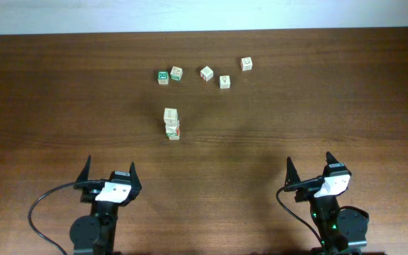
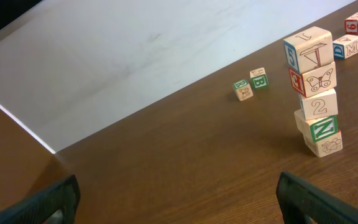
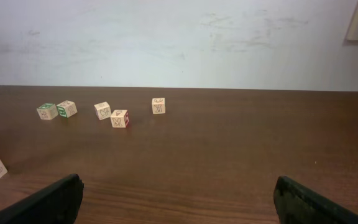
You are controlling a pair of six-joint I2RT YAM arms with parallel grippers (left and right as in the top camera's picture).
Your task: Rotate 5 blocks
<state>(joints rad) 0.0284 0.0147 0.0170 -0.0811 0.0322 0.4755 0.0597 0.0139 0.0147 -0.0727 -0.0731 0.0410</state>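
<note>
five blocks (image 2: 316, 99) stand stacked in one column on the table (image 1: 62, 99), about mid-table and more toward the left arm's side. from the left wrist view we read them top down:
- top block (image 2: 308, 50), with a blue-marked side face
- red-faced block (image 2: 312, 79), bearing a butterfly
- block marked 2 (image 2: 319, 104)
- block with a green n (image 2: 321, 127)
- tan block (image 2: 323, 145) with a drawn picture, resting on the wood

the column is uneven. each block is twisted or offset a little from its neighbour, and the top one sits shifted left in that view.

five loose cubes (image 1: 206, 74) lie in a ragged row farther back, well apart from the column. the leftmost, a green-topped cube (image 1: 163, 76), is just beside its neighbour; we cannot tell whether they touch.

the left gripper (image 1: 110, 164) sits near the front edge, jaws spread wide with nothing between them, well short of the column. the right gripper (image 1: 309, 160) is likewise near the front edge, jaws wide apart and empty, well apart from every block. in both wrist views only the dark finger ends show, at the lower corners.
</note>
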